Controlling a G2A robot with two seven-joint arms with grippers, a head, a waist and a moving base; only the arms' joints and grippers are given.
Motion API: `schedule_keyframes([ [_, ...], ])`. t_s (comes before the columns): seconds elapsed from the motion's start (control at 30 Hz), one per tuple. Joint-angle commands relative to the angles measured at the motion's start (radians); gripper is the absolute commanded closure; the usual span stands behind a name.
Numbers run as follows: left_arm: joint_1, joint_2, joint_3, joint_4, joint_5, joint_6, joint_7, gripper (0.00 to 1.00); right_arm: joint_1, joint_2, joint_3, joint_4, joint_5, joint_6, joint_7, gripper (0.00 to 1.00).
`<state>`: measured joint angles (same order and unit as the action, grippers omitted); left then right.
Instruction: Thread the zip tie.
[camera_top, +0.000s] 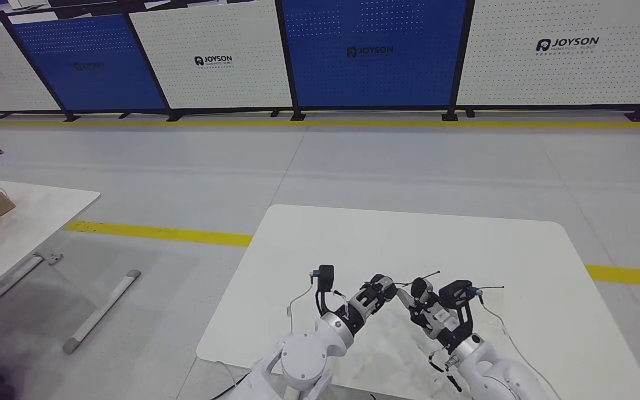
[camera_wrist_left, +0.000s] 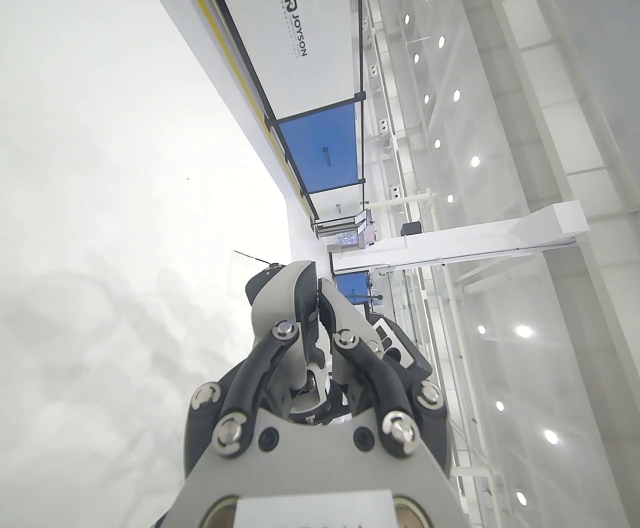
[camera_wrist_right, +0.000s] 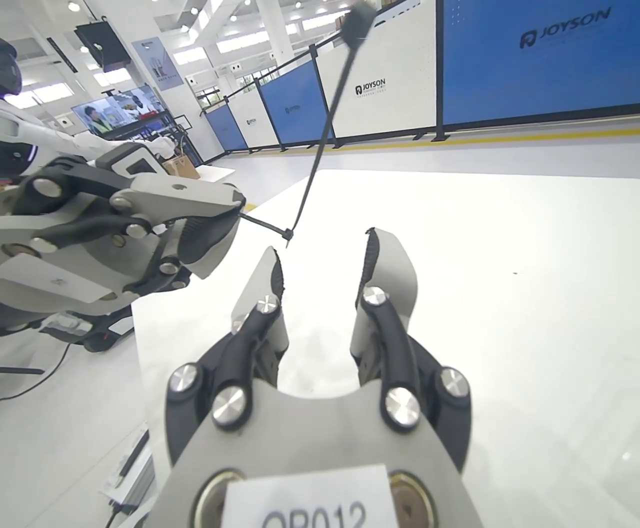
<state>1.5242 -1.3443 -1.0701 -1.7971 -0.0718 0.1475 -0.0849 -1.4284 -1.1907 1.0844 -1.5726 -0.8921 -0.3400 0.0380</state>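
A thin black zip tie (camera_wrist_right: 320, 150) is pinched in my left gripper (camera_wrist_right: 235, 212), which is shut on one end of it. From those fingers a short stretch runs to a small head (camera_wrist_right: 287, 234), and a long strap rises from there to a dark lump at its far end. My right gripper (camera_wrist_right: 324, 247) stands open just behind the head, with nothing between its fingers. In the top view the left gripper (camera_top: 393, 289) and the right gripper (camera_top: 420, 298) meet over the near part of the white table (camera_top: 400, 235). The left gripper (camera_wrist_left: 315, 292) is shut, with a strand of the zip tie (camera_wrist_left: 252, 258) showing past it.
The white table stretches bare beyond and to the right of the grippers. A second white table (camera_top: 40, 215) stands far left across the floor. Blue and white partition panels (camera_top: 370, 50) line the back, behind a yellow floor line (camera_top: 160, 233).
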Motion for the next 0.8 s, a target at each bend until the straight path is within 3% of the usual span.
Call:
schedule_keyframes([
  [0.0, -0.001, 0.001, 0.002, 0.001, 0.002, 0.0, -0.002, 1.0, 0.0, 0.003, -0.003, -0.003, 0.001, 0.0, -0.003, 0.65],
  [0.3, -0.002, 0.004, 0.01, 0.005, 0.016, -0.003, -0.005, 1.0, 0.013, 0.013, -0.023, -0.004, 0.019, 0.0, -0.011, 0.65],
  [0.4, -0.002, 0.005, 0.012, 0.005, 0.018, -0.004, -0.007, 1.0, 0.019, 0.016, -0.027, 0.0, 0.032, 0.0, -0.013, 0.69],
  [0.57, -0.001, 0.007, 0.014, 0.004, 0.022, -0.007, -0.008, 1.0, 0.026, 0.022, -0.033, 0.004, 0.043, 0.0, -0.012, 0.8],
  [0.73, -0.003, 0.008, 0.016, 0.007, 0.021, -0.006, -0.004, 1.0, 0.032, 0.028, -0.04, 0.007, 0.05, 0.0, -0.013, 1.0],
  [0.77, -0.003, 0.009, 0.017, 0.008, 0.021, -0.006, -0.003, 1.0, 0.032, 0.029, -0.041, 0.008, 0.051, 0.0, -0.014, 1.0],
])
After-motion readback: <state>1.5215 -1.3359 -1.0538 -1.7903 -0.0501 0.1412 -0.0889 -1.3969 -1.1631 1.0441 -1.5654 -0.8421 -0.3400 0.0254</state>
